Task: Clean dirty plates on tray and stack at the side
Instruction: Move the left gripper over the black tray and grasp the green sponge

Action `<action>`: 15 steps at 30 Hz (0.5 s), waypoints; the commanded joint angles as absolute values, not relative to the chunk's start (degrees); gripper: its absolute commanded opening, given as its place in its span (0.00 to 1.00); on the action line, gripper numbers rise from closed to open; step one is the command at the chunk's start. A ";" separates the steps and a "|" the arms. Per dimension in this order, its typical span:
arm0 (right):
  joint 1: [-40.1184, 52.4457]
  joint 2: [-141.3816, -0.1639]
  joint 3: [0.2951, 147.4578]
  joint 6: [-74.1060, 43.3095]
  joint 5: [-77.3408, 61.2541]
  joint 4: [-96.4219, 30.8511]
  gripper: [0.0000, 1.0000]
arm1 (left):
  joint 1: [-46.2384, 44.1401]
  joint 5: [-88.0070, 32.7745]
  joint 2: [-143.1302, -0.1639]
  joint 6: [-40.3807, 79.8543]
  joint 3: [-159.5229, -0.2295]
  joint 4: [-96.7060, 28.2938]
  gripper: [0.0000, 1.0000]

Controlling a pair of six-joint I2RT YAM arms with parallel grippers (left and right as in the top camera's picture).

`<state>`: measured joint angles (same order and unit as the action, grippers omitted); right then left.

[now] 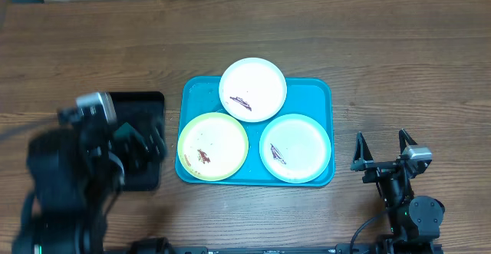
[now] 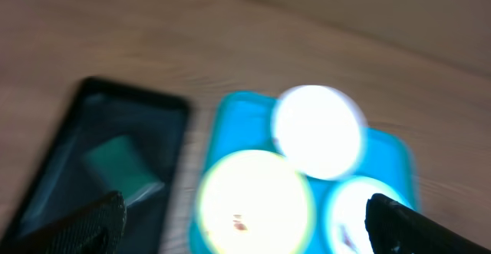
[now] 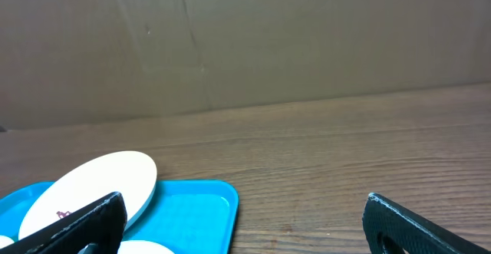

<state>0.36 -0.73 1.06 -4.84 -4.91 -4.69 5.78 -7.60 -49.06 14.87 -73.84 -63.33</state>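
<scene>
On the table, a blue tray [image 1: 321, 93] holds three smeared plates: the white plate [image 1: 253, 89] overlaps the far rim, the yellow-green plate [image 1: 212, 146] lies at the near left, and the pale mint plate [image 1: 294, 147] lies at the near right. Just left of it lies a black tray [image 1: 149, 104] with a green pad [image 2: 119, 162] inside. The left claw [image 2: 244, 202] hangs above the black tray, blurred, spread wide and empty. The right claw [image 1: 380, 143] sits right of the blue tray, also wide and empty.
</scene>
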 commanded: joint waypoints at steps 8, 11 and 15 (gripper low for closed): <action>0.03 -0.27 0.45 -4.67 -4.54 -4.43 1.00 | 6.90 9.63 -64.77 21.74 -76.20 -65.95 1.00; 0.03 -0.27 0.45 -4.67 -4.54 -4.43 1.00 | 8.88 13.06 -69.34 28.64 -75.75 -67.57 1.00; 0.03 -0.27 0.45 -4.67 -4.54 -4.43 1.00 | 12.29 7.01 -75.48 32.16 -74.74 -69.21 1.00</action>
<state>0.36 -0.73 1.06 -4.84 -4.93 -4.73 10.39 8.80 -72.44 26.96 -74.91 -68.62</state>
